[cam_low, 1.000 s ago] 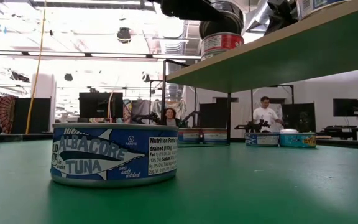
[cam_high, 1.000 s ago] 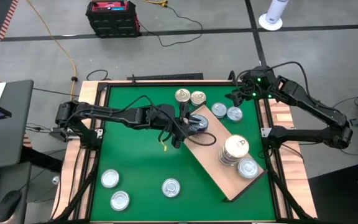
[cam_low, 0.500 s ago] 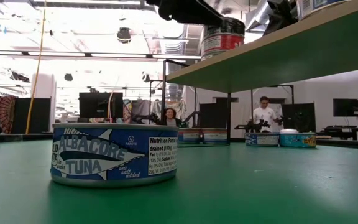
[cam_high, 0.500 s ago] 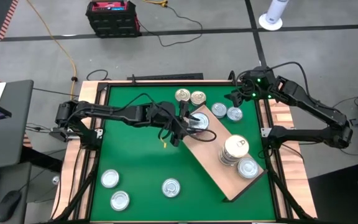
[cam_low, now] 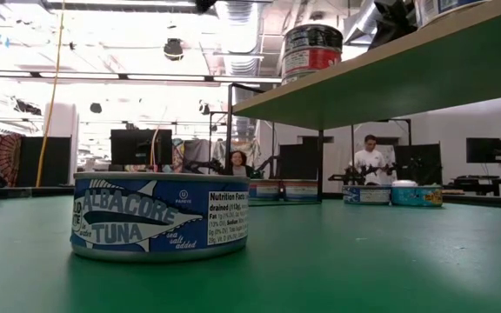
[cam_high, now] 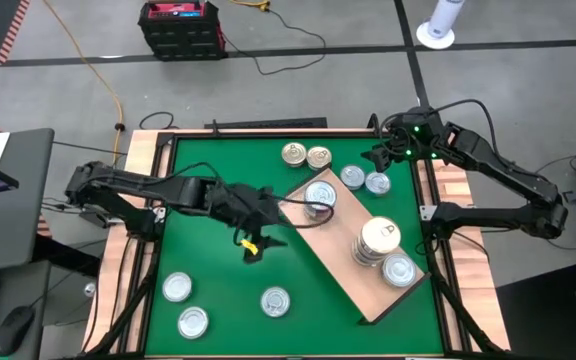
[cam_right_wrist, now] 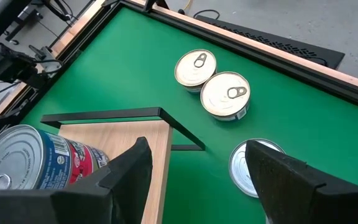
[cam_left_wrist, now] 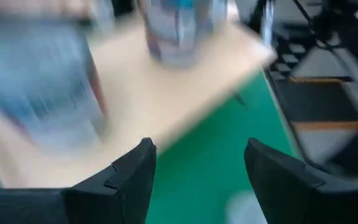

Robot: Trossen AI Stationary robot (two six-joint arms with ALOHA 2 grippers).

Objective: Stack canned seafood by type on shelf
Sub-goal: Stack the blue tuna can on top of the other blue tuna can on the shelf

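The light-wood shelf (cam_high: 353,255) lies slantwise on the mat's right half, raised on a dark frame. On it are a blue-labelled tin (cam_high: 318,197) on a red-labelled one at its far-left end, a stack of tins (cam_high: 378,240) and one single tin (cam_high: 398,270). The same far-left tins appear in the right wrist view. My left gripper (cam_high: 271,222) is open over the mat, just left of the shelf, holding nothing. My right gripper (cam_high: 378,155) is open and hovers above the far right corner's tins (cam_right_wrist: 225,93).
Two gold-lidded tins (cam_high: 306,155) and two silver ones (cam_high: 365,180) stand on the green mat (cam_high: 218,260) at the far side. Three more (cam_high: 194,321) sit near the front left; one reads Albacore Tuna (cam_low: 159,216). People sit in the room beyond.
My left gripper has let go of the blue tin on the red one at the shelf's far-left end and drawn back toward the table's left and near edge. The tin stays standing on the red one. The right arm has kept still.
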